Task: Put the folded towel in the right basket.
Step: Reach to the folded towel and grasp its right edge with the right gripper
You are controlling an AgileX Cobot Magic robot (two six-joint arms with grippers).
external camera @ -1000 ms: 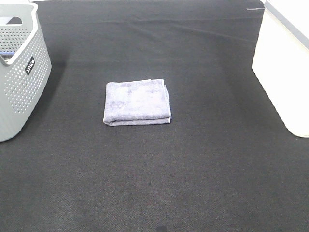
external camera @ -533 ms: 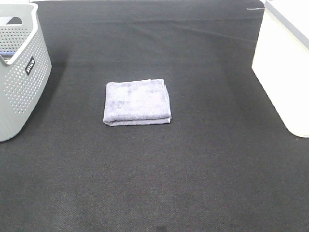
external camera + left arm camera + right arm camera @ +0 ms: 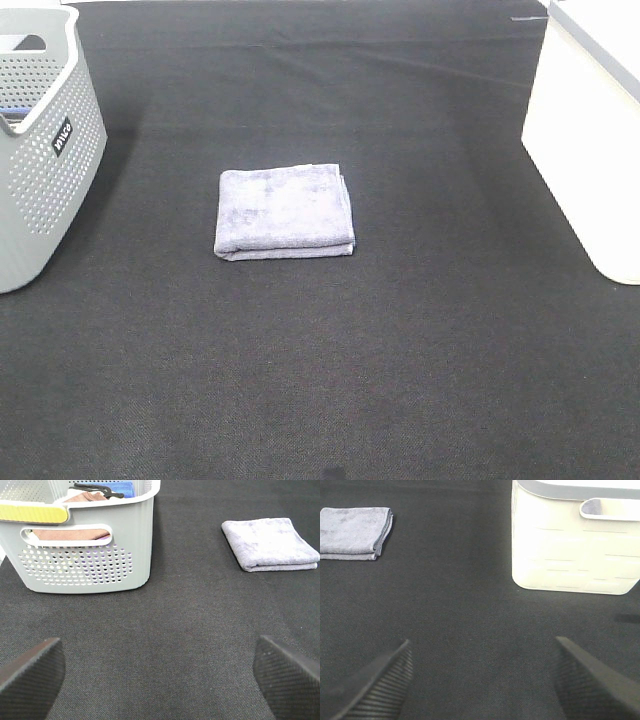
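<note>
Towel (image 3: 285,212) lies folded flat mid-mat (image 3: 400,350), well apart from both baskets: white basket (image 3: 585,150) at its 3 o'clock, grey basket (image 3: 40,170) at 9 o'clock. Left gripper (image 3: 159,675) and right gripper (image 3: 482,680) gape wide, holding nothing.

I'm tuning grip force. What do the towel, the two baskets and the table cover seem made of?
Towel: soft lavender terry-like cloth, matte, fuzzy nap, layered folds.
Grey basket: probably moulded plastic, smooth, rows of holes.
White basket: likely plastic too, smooth walls with moulded ridges.
Table cover: dark fabric, perhaps woven, matte, fine grain.
</note>
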